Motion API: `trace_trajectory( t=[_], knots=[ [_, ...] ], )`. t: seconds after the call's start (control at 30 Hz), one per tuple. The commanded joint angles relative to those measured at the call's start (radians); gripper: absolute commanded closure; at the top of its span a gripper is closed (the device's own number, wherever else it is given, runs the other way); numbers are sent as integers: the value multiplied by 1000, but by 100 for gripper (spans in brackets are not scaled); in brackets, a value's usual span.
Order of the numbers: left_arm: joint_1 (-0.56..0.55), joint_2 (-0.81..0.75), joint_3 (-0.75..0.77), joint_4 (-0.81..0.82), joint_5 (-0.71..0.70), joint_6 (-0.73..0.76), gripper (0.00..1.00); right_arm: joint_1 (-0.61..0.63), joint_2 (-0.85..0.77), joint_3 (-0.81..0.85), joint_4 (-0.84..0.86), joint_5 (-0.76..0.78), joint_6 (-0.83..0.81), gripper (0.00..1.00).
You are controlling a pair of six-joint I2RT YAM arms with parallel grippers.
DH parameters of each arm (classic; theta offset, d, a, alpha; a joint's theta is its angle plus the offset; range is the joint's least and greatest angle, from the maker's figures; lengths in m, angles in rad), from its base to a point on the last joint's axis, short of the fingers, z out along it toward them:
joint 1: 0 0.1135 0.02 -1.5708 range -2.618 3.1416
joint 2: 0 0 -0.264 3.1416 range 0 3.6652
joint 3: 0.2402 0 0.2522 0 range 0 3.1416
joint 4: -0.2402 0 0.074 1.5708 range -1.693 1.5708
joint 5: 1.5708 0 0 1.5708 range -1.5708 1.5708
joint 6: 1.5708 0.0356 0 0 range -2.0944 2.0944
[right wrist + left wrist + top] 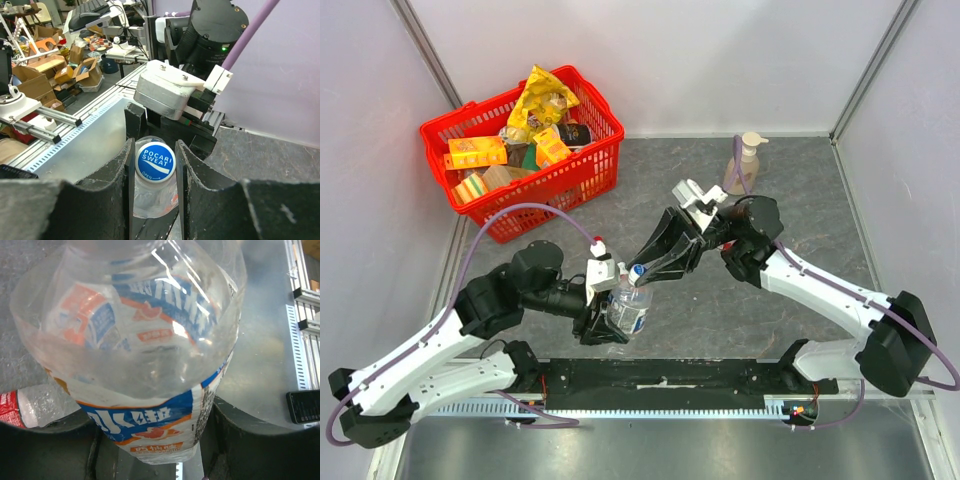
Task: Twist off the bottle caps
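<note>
Basket and pump behind; left gripper clamps the clear bottle, right gripper pinches its blue cap.

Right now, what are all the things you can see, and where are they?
held bottle: one, clear, blue-orange label, front middle.
blue cap: one, blue, on held bottle.
second bottle: one, clear, red cap, beside held bottle.
soap bottle: one, beige, far right.
basket: one, red, far left.
snack packs: several, yellow-orange, in basket.
table: one, grey, underneath.
left fingers: two, black, gripping held bottle.
right fingers: two, black, pinching blue cap.
</note>
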Motion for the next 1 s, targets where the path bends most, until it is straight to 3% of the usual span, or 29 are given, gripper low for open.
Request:
trace_trajectory(
  t=[0.0, 0.67, 0.97],
  knots=[
    [-10, 10, 45, 87, 134, 61, 98, 3, -20, -14, 79, -8, 2, 100],
    [-10, 64, 27, 66, 237, 76, 98, 2, -65, 6, 84, 12, -17, 100],
    [-10, 34, 22, 66, 195, 73, 98, -23, -77, 3, 40, 73, -34, 100]
  ],
)
